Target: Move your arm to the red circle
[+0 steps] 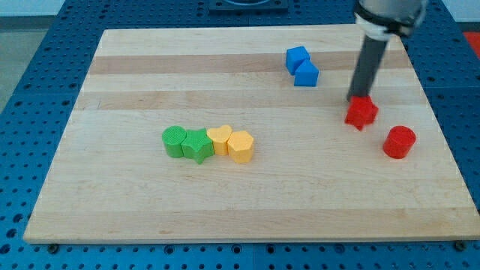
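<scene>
The red circle (399, 142) is a short red cylinder at the view's right, on the wooden board (150, 202). A second red block (361, 113), star-like in shape, lies up and to the left of it. My dark rod comes down from the view's top right, and my tip (357, 99) touches the top edge of that red star block. The tip is up and to the left of the red circle, about one block-width away from it.
Two blue blocks (298, 58) (306, 74) sit touching at the view's upper middle. A row of a green circle (175, 140), a green star (198, 145), a yellow heart (220, 139) and a yellow hexagon (241, 146) lies at centre left.
</scene>
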### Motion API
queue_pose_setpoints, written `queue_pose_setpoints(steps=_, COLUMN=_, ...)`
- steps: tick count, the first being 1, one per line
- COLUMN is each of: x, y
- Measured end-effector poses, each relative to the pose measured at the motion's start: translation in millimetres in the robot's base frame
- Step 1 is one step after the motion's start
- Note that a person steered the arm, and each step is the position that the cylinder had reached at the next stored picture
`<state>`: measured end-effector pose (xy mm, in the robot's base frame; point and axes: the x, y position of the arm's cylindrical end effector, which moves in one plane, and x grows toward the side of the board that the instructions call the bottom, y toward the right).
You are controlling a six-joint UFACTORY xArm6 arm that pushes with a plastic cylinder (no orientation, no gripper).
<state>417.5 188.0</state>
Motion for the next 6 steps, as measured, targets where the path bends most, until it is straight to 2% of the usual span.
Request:
queue_pose_setpoints(steps=2, x=26.3, y=8.7)
queue_pose_setpoints(steps=4, x=-14.6, y=31.8)
queue_pose_setpoints(steps=5, x=-14.7, y=43.6)
queue_pose_setpoints(steps=6, x=14.5, y=43.6)
